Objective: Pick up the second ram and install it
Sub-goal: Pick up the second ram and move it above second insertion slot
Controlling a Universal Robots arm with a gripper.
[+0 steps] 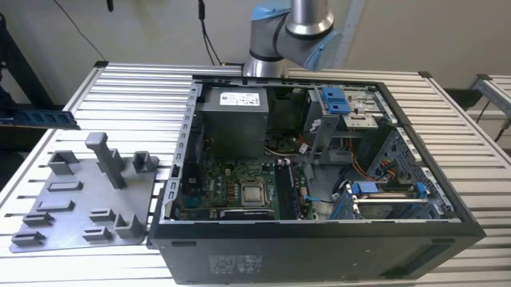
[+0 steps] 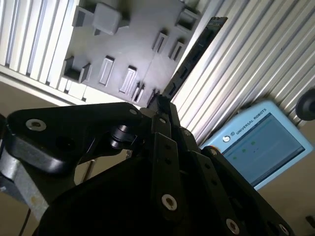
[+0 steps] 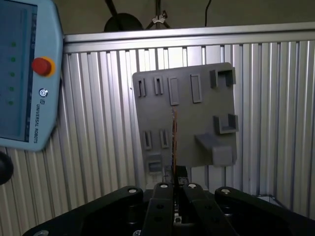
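Exterior view, second ram (image 1: 42,118): dark-blue stick, roughly level, in the air at the exterior view's left edge, upper half of the frame, above the far end of the fixture plate.
Exterior view, fixture plate (image 1: 80,209): grey, flat on the slatted table (image 1: 128,89), lower left of the frame, just beside the computer case.
Exterior view, computer case (image 1: 319,251): open side up, board exposed, centre and right of the frame.
Exterior view, arm (image 1: 295,30): top centre, behind the case.
Second wrist view, gripper (image 2: 161,104): fingers clamped on one end of the second ram (image 2: 194,54); the stick juts straight out over the edge of the fixture plate (image 2: 128,39) and the slats.
Second wrist view, teach pendant (image 2: 261,142): pale blue, beside the slats.
First wrist view, gripper (image 3: 174,186): fingers together on the second ram (image 3: 173,137), seen edge-on as a thin line over the fixture plate (image 3: 197,123).
First wrist view, teach pendant (image 3: 29,73): well apart from the plate, red button showing.
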